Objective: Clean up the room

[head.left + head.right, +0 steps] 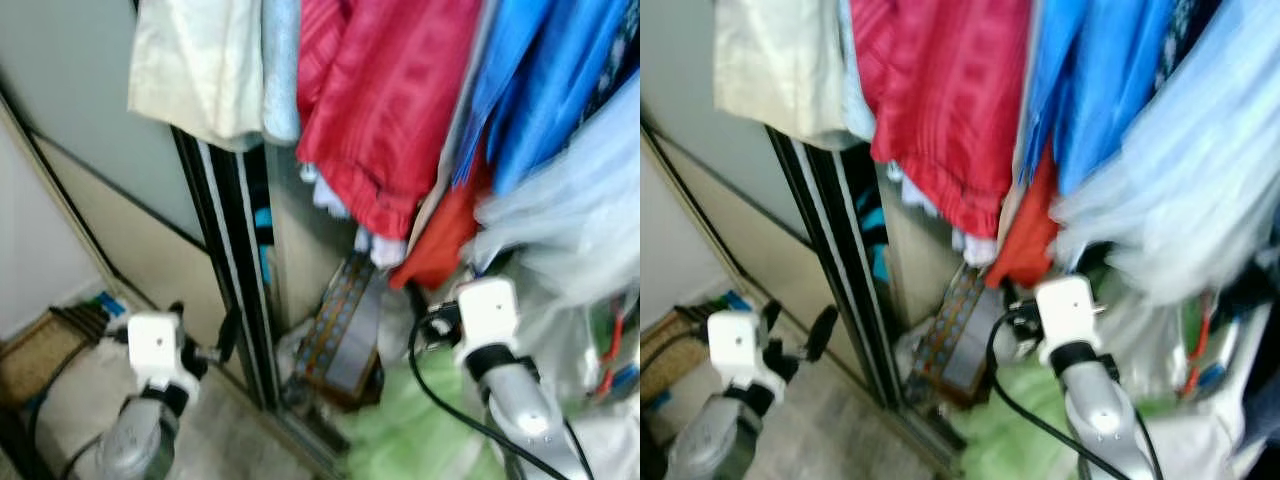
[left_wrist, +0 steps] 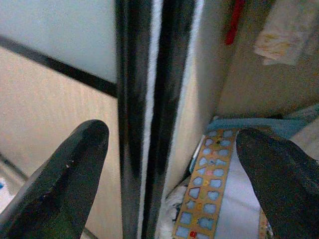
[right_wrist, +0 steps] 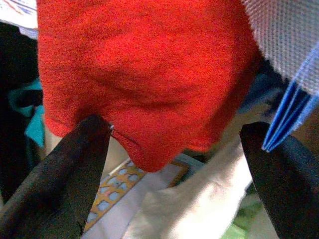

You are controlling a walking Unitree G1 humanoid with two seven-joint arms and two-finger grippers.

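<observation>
The left gripper [image 2: 169, 164] gaped empty at the sliding door's black frame [image 2: 132, 119]; the right gripper [image 3: 169, 149], also wide and empty, should close just below the orange-red garment's hem.

Clothes hang in a wardrobe: a cream cloth [image 1: 775, 70], a red shirt [image 1: 940, 100] and blue garments [image 1: 1110, 90]. Beside the black door frame [image 1: 840, 290], the left end effector [image 1: 800, 340] stands spread. A patterned board [image 1: 955, 335] leans below.

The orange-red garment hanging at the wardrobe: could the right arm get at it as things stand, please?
Probably yes: the right end effector is open just below the orange-red garment's hem, with nothing between them.
</observation>
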